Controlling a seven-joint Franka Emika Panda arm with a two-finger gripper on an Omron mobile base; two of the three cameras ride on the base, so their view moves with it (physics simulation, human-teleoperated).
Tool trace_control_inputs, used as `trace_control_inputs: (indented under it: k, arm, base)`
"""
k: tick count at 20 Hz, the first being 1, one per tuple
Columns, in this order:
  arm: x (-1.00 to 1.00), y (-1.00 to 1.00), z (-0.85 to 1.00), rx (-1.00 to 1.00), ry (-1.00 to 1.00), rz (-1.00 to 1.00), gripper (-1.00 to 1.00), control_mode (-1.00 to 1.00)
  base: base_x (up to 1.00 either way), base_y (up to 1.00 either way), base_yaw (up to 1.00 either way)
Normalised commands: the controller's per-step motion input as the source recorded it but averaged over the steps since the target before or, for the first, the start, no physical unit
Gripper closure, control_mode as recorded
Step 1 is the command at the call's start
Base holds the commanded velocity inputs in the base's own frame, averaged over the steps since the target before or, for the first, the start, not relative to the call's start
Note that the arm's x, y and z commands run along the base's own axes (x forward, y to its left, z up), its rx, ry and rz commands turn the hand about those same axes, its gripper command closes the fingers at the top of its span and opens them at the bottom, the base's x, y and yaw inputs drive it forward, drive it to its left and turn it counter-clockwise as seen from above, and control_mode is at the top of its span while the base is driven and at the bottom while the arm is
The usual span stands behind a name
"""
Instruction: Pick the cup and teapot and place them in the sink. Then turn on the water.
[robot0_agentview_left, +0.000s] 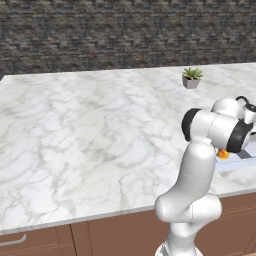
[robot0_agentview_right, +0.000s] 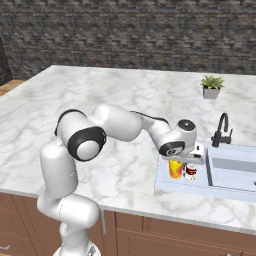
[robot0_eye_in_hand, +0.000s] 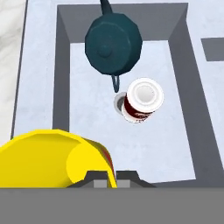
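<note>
Cup (robot0_eye_in_hand: 52, 159), yellow with an orange-red patch, lay at the near edge of the small basin of the sink (robot0_eye_in_hand: 39, 65), directly against the gripper (robot0_eye_in_hand: 111, 177), whose jaws were closed; whether they actually clamped the cup could not be told. Farther in the same basin sat the dark teal teapot (robot0_eye_in_hand: 113, 43), and just beside it a red-and-white can (robot0_eye_in_hand: 142, 100) by the drain hole. The black faucet (robot0_agentview_right: 221, 129) rose beyond the basin, with a potted plant (robot0_agentview_right: 212, 86) well behind on the marble counter (robot0_agentview_right: 100, 95).

In the sink (robot0_eye_in_hand: 61, 65) basin, the teapot (robot0_eye_in_hand: 113, 43) crowds the far edge and a can (robot0_eye_in_hand: 142, 101) stands mid-floor (just beside the drain); bare floor remains along the near edge.
</note>
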Motion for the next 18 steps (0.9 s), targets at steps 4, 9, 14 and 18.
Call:
trace_control_inputs:
  k: [4,9,14,18]
  arm:
    - [0.00,-0.15,-0.20,0.00,0.00,0.00,1.00,-1.00]
    - [0.00,-0.02,-0.20,0.00,0.00,0.00,1.00,-1.00]
    - [0.00,0.00,-0.17,0.00,0.00,0.00,1.00,-1.00]
    - [0.00,0.00,-0.17,0.00,0.00,0.00,1.00,-1.00]
  base:
    - [0.00,0.00,0.00]
    - [0.00,0.00,0.00]
    - [0.00,0.00,0.00]
    - [0.00,0.00,0.00]
